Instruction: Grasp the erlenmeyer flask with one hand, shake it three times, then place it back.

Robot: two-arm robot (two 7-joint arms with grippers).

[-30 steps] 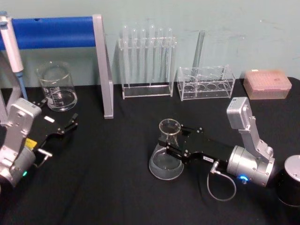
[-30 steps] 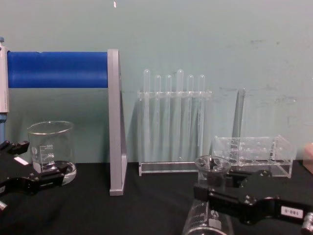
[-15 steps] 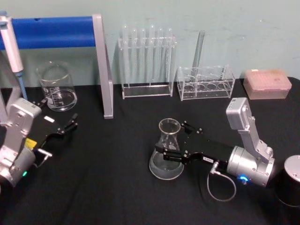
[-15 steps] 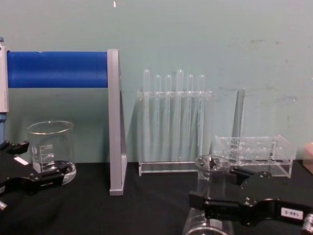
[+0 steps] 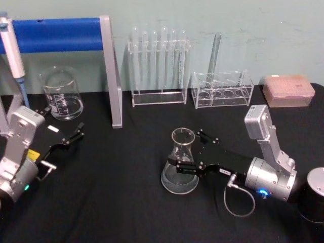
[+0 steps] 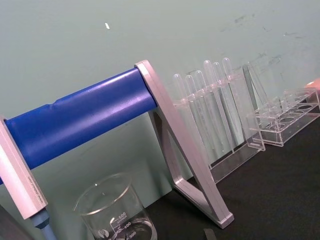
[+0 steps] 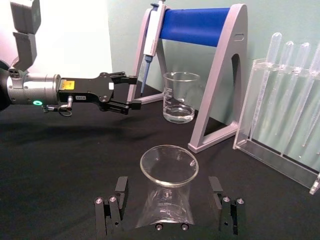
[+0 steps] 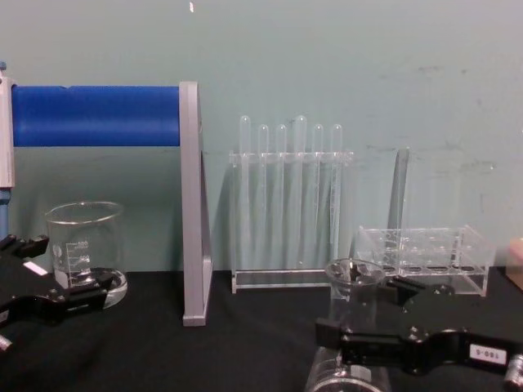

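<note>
My left hand (image 5: 76, 135) rests by the beaker (image 5: 62, 94), its jaws fully open and holding nothing. The erlenmeyer flask (image 5: 180, 162) stands straight up mid-desk, mouth to the ceiling. My right hand (image 5: 191, 153) has wide jaws around its neck, no longer squeezing — I should back them away gently.

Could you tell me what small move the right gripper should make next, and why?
Probably back the jaws away from the flask: the right gripper straddles the erlenmeyer flask just below its neck, jaws open with gaps on both sides, and the flask stands on the table.
</note>
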